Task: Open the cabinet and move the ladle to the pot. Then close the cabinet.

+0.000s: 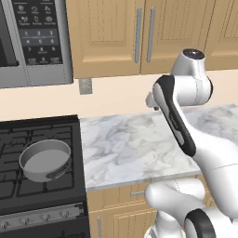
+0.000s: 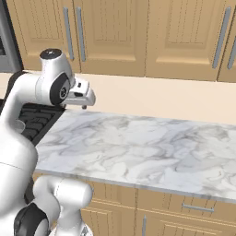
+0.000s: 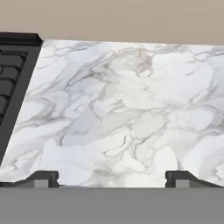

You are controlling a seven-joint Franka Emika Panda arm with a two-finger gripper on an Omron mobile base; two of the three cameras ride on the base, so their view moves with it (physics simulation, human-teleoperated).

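Note:
The light wood cabinet (image 1: 107, 37) hangs on the wall above the counter with both doors shut, its two long silver handles side by side at the centre. It also appears at the upper left of the right base view (image 2: 106, 32). The grey pot (image 1: 45, 160) stands on a front burner of the stove, empty, its dark handle pointing right. The ladle is out of view. My gripper (image 3: 112, 179) is open with nothing between its fingertips (image 3: 41, 178), hovering over the marble counter below the cabinet (image 2: 84, 105).
A marble counter (image 1: 125, 144) lies right of the black stove (image 1: 28, 135). A grey microwave (image 1: 32, 42) hangs above the stove, left of the cabinet. More wall cabinet doors (image 2: 184, 37) continue to the right. Base cabinets (image 1: 116, 200) sit under the counter.

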